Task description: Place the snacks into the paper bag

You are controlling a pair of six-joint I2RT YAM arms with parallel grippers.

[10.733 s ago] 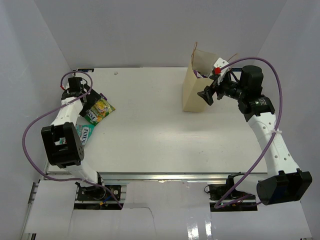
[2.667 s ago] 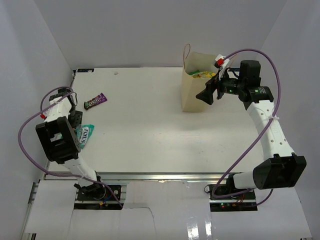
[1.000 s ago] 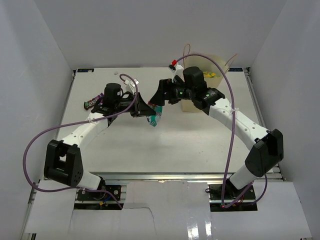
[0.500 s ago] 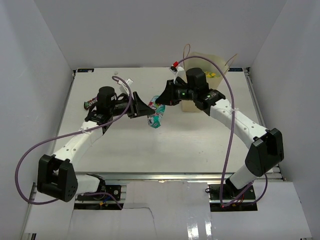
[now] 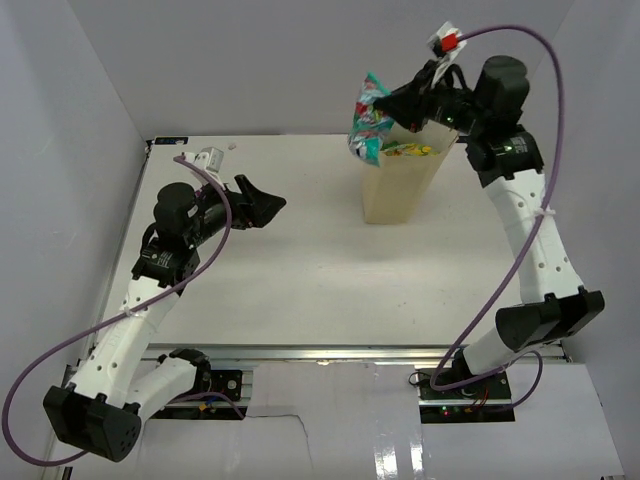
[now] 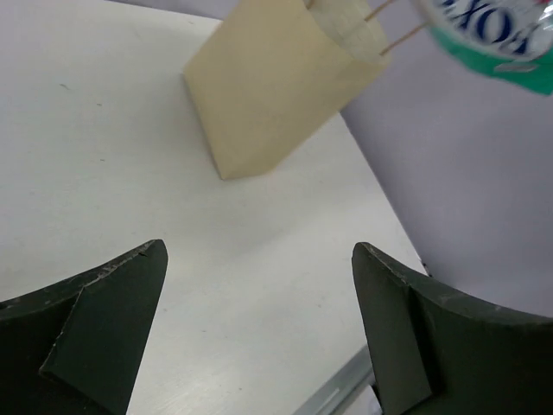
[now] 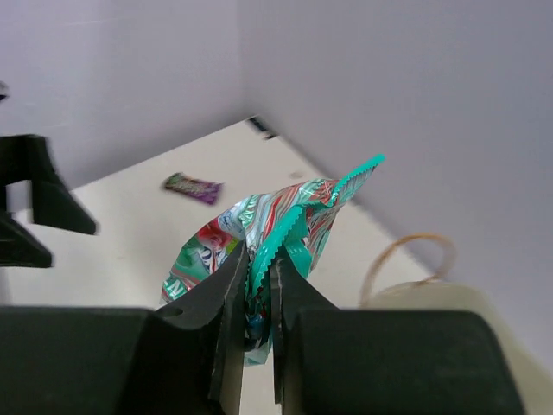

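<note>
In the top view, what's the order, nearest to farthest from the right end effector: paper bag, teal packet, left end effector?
1. The teal packet, pinched in the right end effector itself.
2. The paper bag, standing just under it.
3. The left end effector, open, far off to the left.

In the left wrist view the top edge cuts off the top of the paper bag and most of the teal-white packet (only part of its print shows). From the right wrist the bag is a blur — handle loop and rim only.
</note>
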